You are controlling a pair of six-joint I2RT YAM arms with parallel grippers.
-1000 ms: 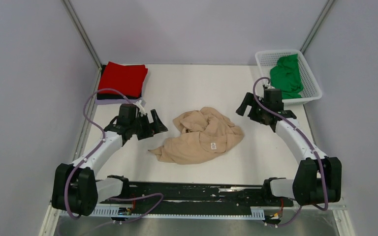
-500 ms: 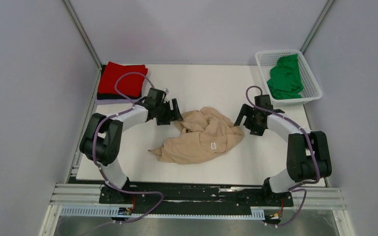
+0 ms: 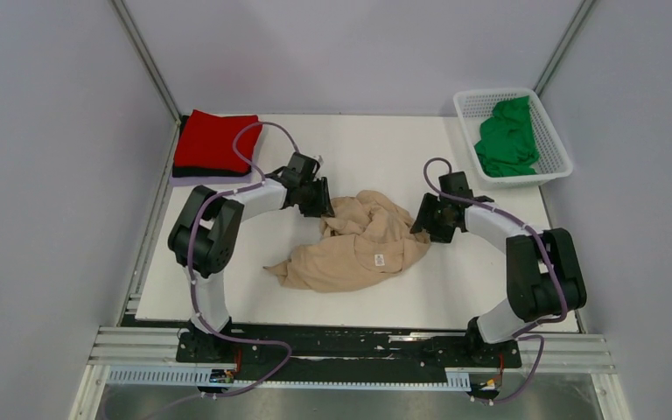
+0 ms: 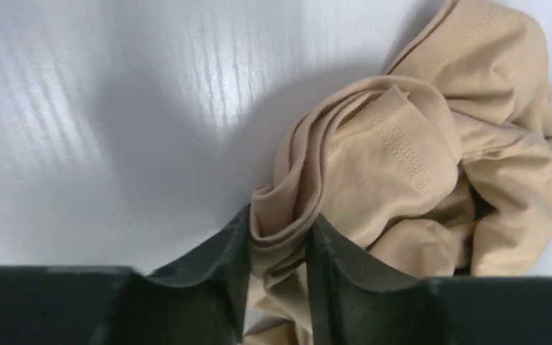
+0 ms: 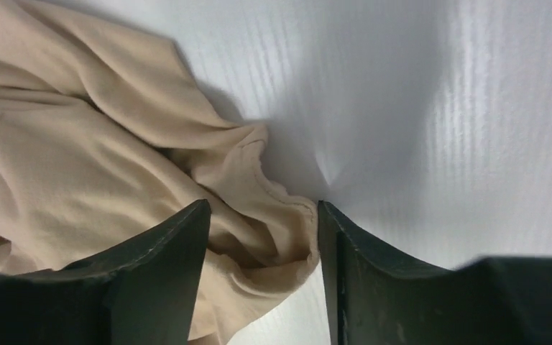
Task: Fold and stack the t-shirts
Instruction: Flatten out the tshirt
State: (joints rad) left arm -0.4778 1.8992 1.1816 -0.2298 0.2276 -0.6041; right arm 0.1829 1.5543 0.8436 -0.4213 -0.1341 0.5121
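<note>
A crumpled beige t-shirt lies mid-table. My left gripper sits at its upper left edge. In the left wrist view its fingers squeeze a rolled fold of the beige t-shirt. My right gripper is at the shirt's right edge. The right wrist view shows its jaws apart, with a hemmed edge of the beige t-shirt lying loose between them. A folded red t-shirt tops a stack at the back left. A green t-shirt lies bunched in the basket.
The white basket stands at the back right corner. The stack under the red shirt includes a dark folded garment. Grey walls close in both sides, and both arms bend inward over the table.
Both arms swung inward from the table's sides to the beige shirt's edges. Both grippers narrowed from wide open; the left now pinches a fold, the right straddles the hem.
</note>
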